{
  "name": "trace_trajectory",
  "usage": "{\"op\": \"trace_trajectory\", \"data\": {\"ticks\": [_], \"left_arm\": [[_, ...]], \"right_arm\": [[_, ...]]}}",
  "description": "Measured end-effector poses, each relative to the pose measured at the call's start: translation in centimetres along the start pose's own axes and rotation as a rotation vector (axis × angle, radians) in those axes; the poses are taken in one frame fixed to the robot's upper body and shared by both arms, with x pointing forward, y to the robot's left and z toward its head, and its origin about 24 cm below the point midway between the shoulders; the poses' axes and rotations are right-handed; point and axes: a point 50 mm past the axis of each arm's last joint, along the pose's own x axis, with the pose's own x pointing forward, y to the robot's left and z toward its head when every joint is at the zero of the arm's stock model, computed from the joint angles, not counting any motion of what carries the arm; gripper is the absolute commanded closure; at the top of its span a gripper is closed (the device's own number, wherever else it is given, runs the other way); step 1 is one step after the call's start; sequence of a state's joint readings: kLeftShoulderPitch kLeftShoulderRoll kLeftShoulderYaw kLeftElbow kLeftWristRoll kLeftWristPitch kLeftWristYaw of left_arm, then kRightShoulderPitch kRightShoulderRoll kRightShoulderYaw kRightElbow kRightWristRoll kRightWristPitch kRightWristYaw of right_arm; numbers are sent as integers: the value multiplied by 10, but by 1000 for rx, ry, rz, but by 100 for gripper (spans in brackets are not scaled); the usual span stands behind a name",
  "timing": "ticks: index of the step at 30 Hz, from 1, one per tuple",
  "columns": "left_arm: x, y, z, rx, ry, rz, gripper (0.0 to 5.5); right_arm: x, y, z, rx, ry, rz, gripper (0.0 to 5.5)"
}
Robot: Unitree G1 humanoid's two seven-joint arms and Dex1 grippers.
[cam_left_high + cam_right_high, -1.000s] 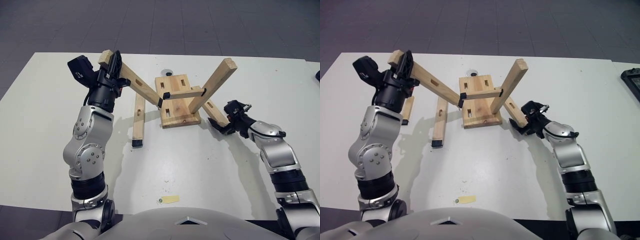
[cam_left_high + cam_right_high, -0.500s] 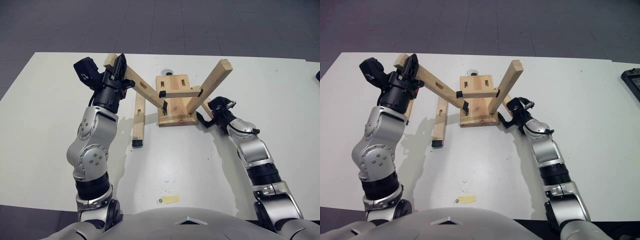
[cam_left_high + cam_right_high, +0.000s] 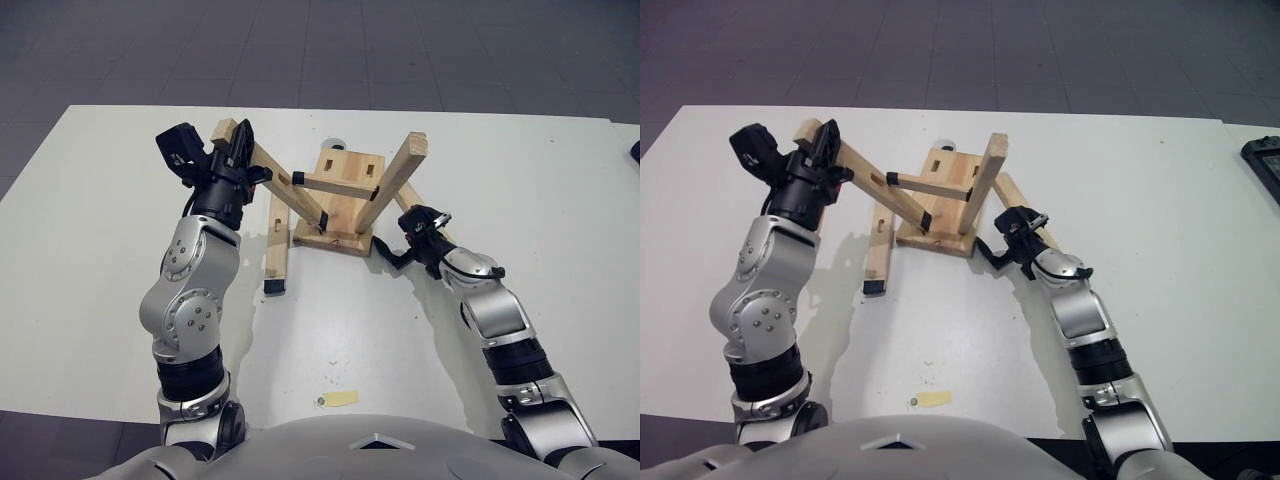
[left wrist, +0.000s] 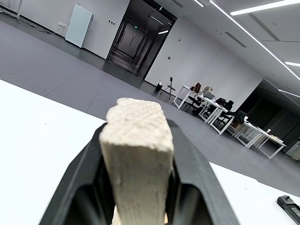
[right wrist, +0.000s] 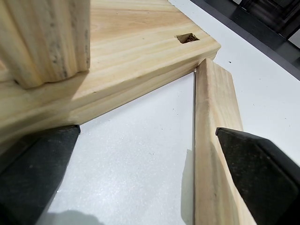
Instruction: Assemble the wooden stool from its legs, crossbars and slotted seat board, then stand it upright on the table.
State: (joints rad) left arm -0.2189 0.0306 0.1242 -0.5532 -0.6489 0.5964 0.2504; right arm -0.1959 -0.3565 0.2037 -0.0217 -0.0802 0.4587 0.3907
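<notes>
Big open-plan office or lab hall, by the look of it. Beyond the left pincer point(image 4: 137, 136), past the far edge of the white table point(image 4: 37, 122), a grey tiled floor point(image 4: 56, 70) is stretching away wide. Long strip lights point(image 4: 253, 8) are running across the ceiling high above the pincer. Far ahead of it, rows of white desks point(image 4: 206, 101) are standing with dark chairs and clutter around them, and a swivel chair is standing near the farthest one. A tall dark doorway point(image 4: 136, 40) is opening onto a lit corridor well beyond the pincer. A white panel point(image 4: 78, 26) is standing against the pale wall beside it.
</notes>
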Motion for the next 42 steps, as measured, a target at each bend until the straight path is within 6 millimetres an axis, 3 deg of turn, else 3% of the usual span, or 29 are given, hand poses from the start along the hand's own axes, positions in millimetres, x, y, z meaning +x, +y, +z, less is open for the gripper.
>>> {"op": "trace_trajectory", "data": {"ticks": [7,15,22,32,42], "left_arm": [[0,10,8,61,-24,5,445],[13,3,1,181,-16,-105,445],[15,7,0,131,-25,-82,445],[12,19,-1,-70,46,-28,445],[10,11,1,54,71,-83,445]], "right_arm": [[0,0,0,0,1,-2,10],[0,0,0,-1,3,-6,10],[0,-1,0,2,6,-6,10],[0,-2,-1,18,9,-23,10],[0,-2,-2,24,11,-28,10]]}}
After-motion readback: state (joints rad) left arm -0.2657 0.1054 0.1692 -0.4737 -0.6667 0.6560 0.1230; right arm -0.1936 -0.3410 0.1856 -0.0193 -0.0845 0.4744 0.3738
